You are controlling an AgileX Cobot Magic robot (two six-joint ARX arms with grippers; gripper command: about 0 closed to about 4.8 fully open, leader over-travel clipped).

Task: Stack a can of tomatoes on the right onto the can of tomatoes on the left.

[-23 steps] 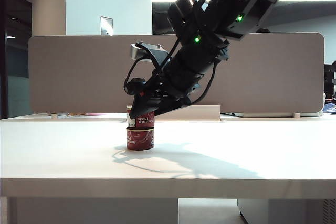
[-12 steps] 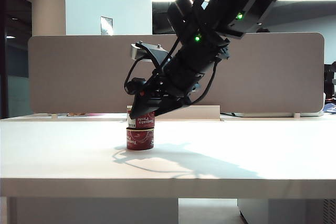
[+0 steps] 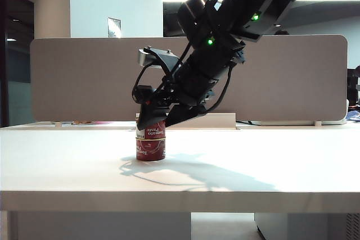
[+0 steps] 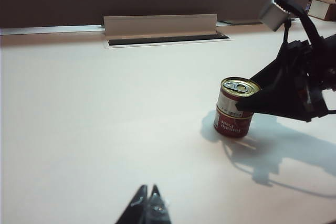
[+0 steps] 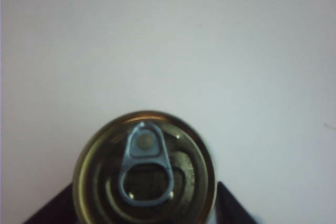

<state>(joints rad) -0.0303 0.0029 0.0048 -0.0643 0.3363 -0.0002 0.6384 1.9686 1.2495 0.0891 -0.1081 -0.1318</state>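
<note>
Right hand (image 5: 144, 208) fingertips cut off by frame edge; lower can label (image 3: 149, 151) blurred, unreadable.

White table (image 3: 270, 161); grey divider panel (image 3: 84, 77) along its far edge, low beige cable-tray flap (image 4: 160, 24) at far edge centre, small box (image 4: 323, 8) at far right corner.

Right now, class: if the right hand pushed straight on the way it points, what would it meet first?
Probably the upper tomato can, which sits between the right hand's fingers; beneath lies the lower can.
</note>
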